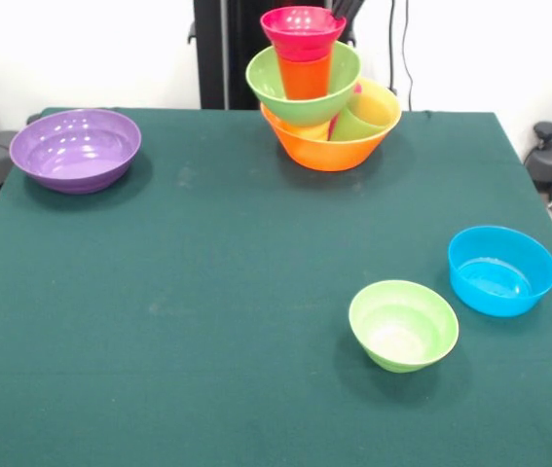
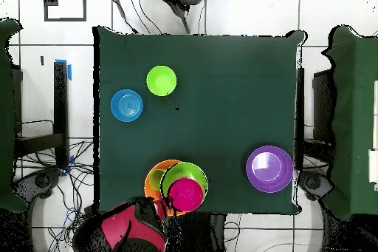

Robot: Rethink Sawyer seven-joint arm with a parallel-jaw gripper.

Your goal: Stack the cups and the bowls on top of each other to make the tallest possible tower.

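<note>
Orange at the bottom, the tower (image 1: 316, 83) stands at the table's (image 1: 207, 292) robot edge: a large orange bowl (image 1: 329, 151) holds yellow and green cups leaning inside, seemingly propping a large green bowl (image 1: 280, 88), which carries an orange cup capped by a pink one. Three bowls wait loose: purple (image 1: 76, 149), blue (image 1: 501, 269), small green (image 1: 403, 324). Dark gripper (image 1: 346, 10) tips show behind the top; open or closed, I cannot tell.

Tower (image 2: 177, 186) well apart from purple bowl (image 2: 269, 168)
</note>
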